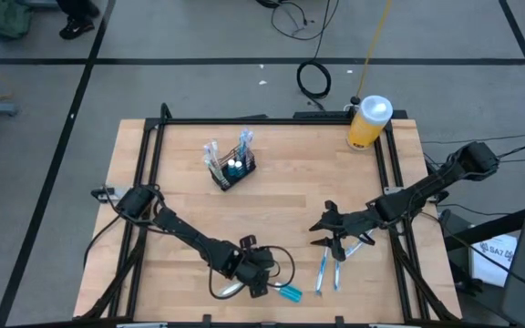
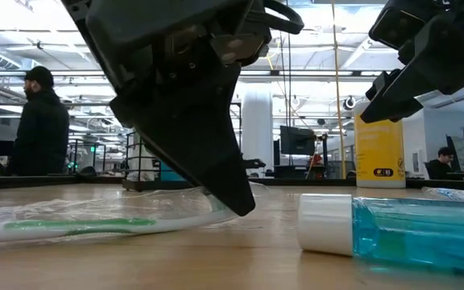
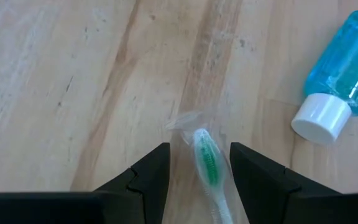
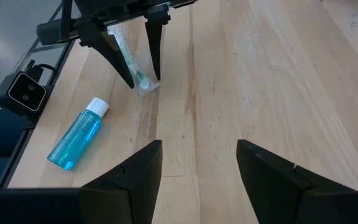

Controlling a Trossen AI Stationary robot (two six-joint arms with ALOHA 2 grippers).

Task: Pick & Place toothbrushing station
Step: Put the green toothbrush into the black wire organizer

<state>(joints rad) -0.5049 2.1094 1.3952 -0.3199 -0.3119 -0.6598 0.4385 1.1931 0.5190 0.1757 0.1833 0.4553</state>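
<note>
The caddy (image 1: 232,169) sits toward the back of the table, left of centre, already carrying a few wrapped toothbrushes standing up and what looks like a small blue bottle inside it. So part of the job reads as done, but there's plenty left out front.

Down at the near edge, the left gripper (image 1: 253,276) hangs low with its fingers spread, straddling a green toothbrush in a clear wrapper (image 3: 209,167). The brush lies flat between the open fingers, not yet pinched. Just beside it lies a blue mouthwash bottle (image 3: 340,74) on its side, white cap on, not yet in the caddy.

Over on the right, the right gripper (image 1: 322,222) hovers above the table with its fingers also spread, holding nothing. Two blue toothbrushes (image 1: 328,270) lie on the wood just in front of it, unpicked.

The tall yellow bottle (image 1: 368,123) stands at the far right corner, well apart from the caddy.

My read: at least four items are waiting, and the green brush looks next.
</note>
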